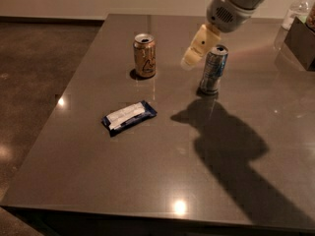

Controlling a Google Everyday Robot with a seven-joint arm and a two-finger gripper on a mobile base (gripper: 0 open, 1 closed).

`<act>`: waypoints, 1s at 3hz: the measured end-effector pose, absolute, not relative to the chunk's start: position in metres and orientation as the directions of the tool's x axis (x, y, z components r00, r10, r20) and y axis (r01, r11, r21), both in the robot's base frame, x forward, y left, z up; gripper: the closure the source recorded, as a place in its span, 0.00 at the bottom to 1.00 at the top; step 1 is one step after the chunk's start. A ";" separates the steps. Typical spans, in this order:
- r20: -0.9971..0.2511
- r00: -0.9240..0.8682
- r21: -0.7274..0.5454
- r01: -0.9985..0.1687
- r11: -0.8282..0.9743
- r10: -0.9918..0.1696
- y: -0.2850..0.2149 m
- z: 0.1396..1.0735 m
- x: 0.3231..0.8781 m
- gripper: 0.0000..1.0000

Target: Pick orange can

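**Orange-gold can not yet held; gripper hangs between the two cans**

- Near: dark grey glossy table (98,181). Arm shadow (231,141) falls on the right half, nothing under it.
- Mid-left: flat blue-and-white wrapped snack bar (129,118), lying on the table, well apart from both cans. Not in the approach lane.
- Mid-right: tall slim silver-and-blue can (213,69), upright. This is the distractor.
- Further back, left of it: the target, a short orange-gold metal drink can with a silver top and a dark curly marking (145,55). It stands upright with free tabletop all round.
- Cream two-finger gripper (191,58): in the air, pointing down-left, tip just beside the slim can's upper part and apart from the orange can. Open or closed: cannot tell.
- Far right: dark box (301,41) and clear plastic bottle (298,9), out of the way.

My read is that the step is the reach to the target.

- Carry the gripper left while keeping it high, so wrist and arm clear the slim can, which looks tippy.
- Descend only once centred over the orange can.
- Straddle it at mid-height and close squarely across the wall. An off-centre close likely skids it on the slick top.
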State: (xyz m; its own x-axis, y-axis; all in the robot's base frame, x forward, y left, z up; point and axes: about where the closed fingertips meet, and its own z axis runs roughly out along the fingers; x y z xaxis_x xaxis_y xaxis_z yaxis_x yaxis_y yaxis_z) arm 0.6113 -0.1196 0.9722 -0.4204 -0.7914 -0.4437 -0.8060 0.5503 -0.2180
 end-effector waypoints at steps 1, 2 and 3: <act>-0.491 -0.420 -0.203 -0.797 0.569 -0.763 -0.086 0.965 0.632 0.00; -0.497 -0.435 -0.193 -0.788 0.584 -0.751 -0.059 0.947 0.652 0.00; -0.497 -0.449 -0.170 -0.789 0.591 -0.742 -0.039 0.934 0.666 0.00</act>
